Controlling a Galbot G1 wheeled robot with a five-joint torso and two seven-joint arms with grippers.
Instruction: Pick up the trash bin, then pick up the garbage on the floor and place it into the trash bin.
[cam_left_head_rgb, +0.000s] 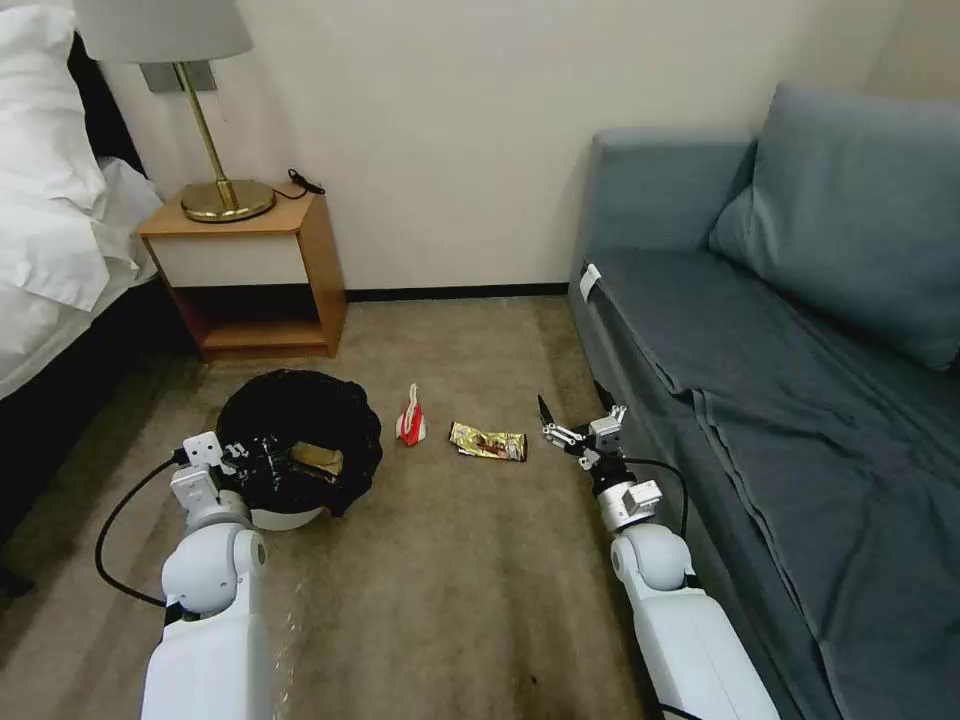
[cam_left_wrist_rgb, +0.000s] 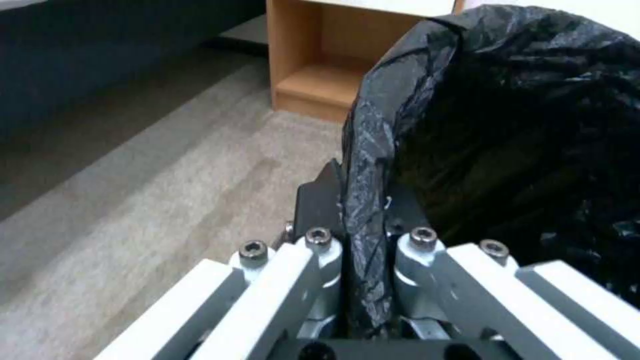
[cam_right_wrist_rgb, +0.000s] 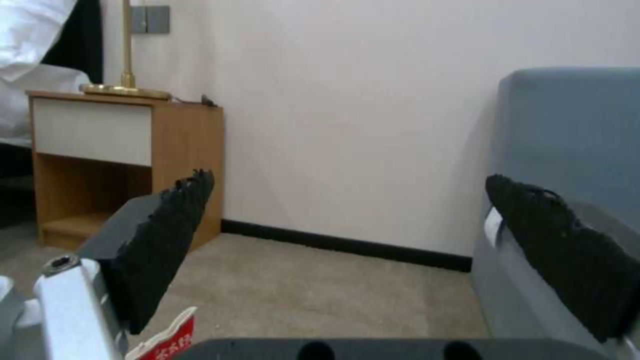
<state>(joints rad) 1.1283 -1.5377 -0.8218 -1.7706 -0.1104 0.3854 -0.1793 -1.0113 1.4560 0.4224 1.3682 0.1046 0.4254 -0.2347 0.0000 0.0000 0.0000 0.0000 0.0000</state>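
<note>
The trash bin (cam_left_head_rgb: 285, 517) is white with a black bag liner (cam_left_wrist_rgb: 507, 125) and is held up at the left, off the carpet. My left gripper (cam_left_head_rgb: 252, 460) (cam_left_wrist_rgb: 363, 187) is shut on the bin's near rim, pinching the liner. A brown paper piece (cam_left_head_rgb: 318, 458) lies inside the bin. To the right of the bin, a red-and-white packet (cam_left_head_rgb: 411, 418) (cam_right_wrist_rgb: 167, 342) stands on the floor, with a gold snack wrapper (cam_left_head_rgb: 487, 441) flat beside it. My right gripper (cam_left_head_rgb: 575, 412) (cam_right_wrist_rgb: 360, 220) hovers open just right of the wrapper, holding nothing.
A wooden nightstand (cam_left_head_rgb: 255, 270) with a brass lamp (cam_left_head_rgb: 215, 190) stands against the wall behind the bin. A bed (cam_left_head_rgb: 50, 250) lies at the far left. A grey-blue sofa (cam_left_head_rgb: 780, 350) runs along the right, close to my right arm.
</note>
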